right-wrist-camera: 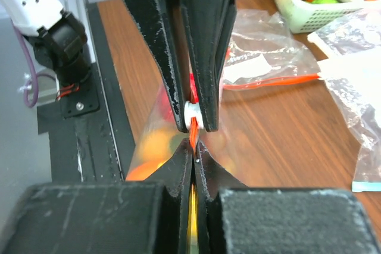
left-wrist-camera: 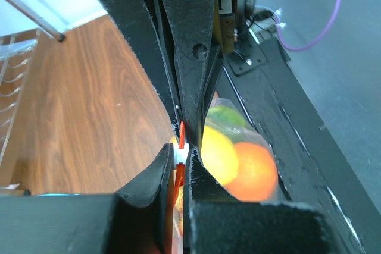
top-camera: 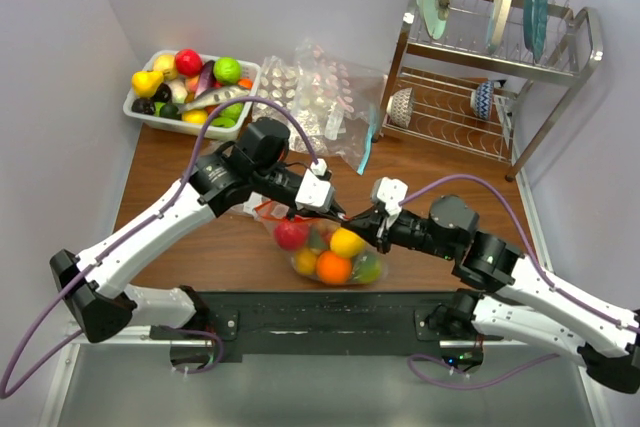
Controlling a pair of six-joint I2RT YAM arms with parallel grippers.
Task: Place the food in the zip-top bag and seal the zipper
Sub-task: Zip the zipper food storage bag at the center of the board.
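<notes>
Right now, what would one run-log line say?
phase: sealing | left gripper: shut on zipper | right gripper: shut on zipper | food: inside zip-top bag

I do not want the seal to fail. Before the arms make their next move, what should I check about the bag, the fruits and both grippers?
1. Red apple, yellow lemon and round orange inside the clear crinkly zip-top bag: ok.
2. Left gripper shut on the orange-red zipper strip, at its white slider: ok.
3. Right gripper shut on the same strip, close beside the slider: ok.
4. Zipper sealed across the whole mouth: cannot tell, the fingers hide it.
</notes>
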